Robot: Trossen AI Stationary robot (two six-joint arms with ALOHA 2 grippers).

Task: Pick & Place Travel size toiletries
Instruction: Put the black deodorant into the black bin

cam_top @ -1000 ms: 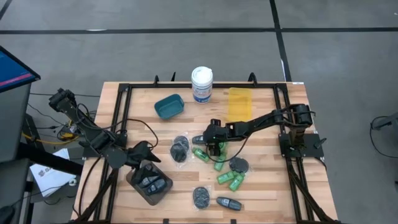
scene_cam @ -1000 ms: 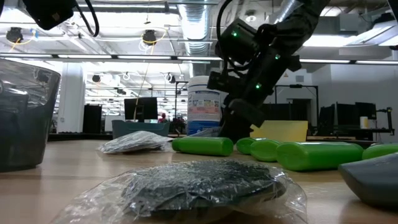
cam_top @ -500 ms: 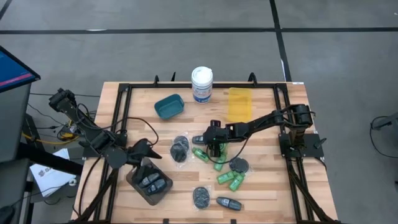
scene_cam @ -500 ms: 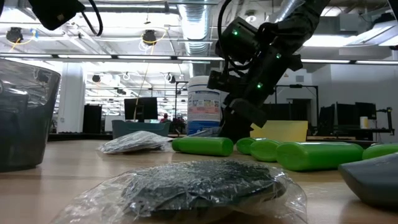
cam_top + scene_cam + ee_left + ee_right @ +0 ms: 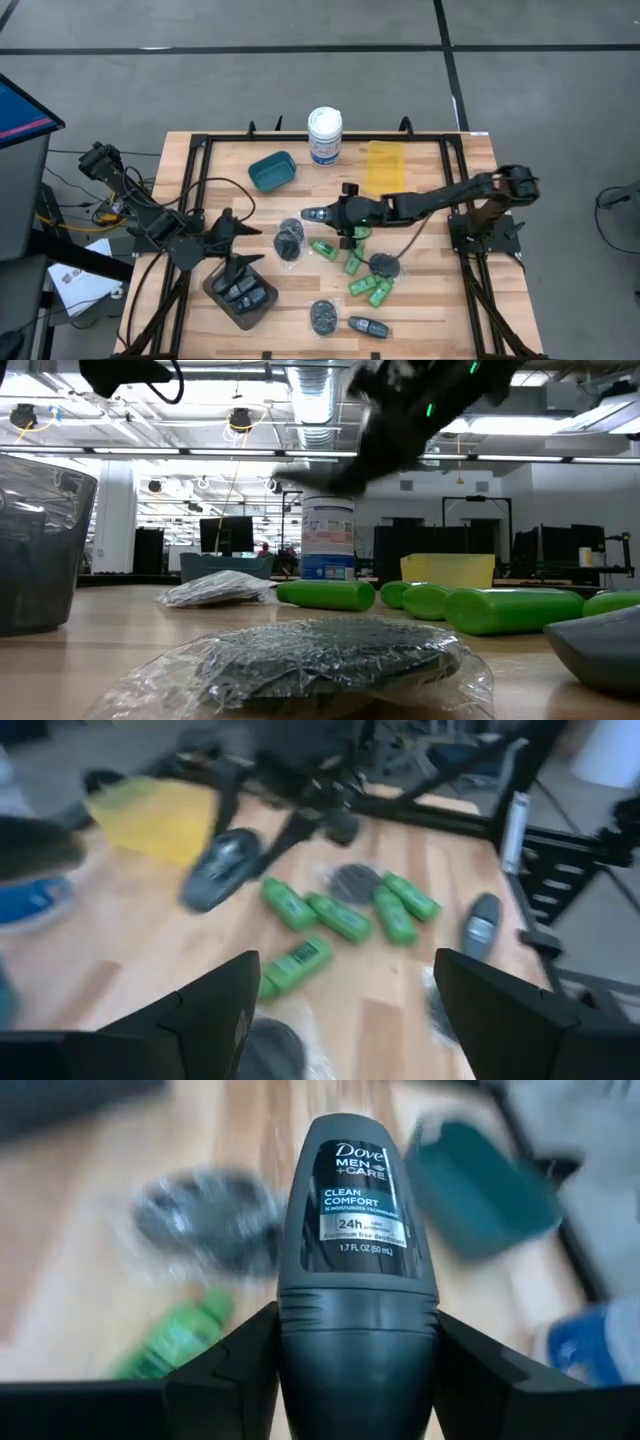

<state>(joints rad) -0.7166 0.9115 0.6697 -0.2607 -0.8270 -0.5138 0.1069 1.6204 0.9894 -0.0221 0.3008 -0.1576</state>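
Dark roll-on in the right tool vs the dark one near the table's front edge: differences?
The held roll-on is clamped in the right tool above the table; the front roll-on lies flat on the wood. The held one points toward the left arm; the front one lies beside a wrapped disc. Both are dark and oblong.

The right gripper (image 5: 308, 213) is holding a mini bottle (image 5: 357, 1270) above mid-table, between the wrapped piece (image 5: 289, 238) and the canister (image 5: 324, 135). Several bottles (image 5: 350, 265) are lying right of that piece. The left gripper (image 5: 237, 226) is hovering apparently beside the bin (image 5: 241, 293).
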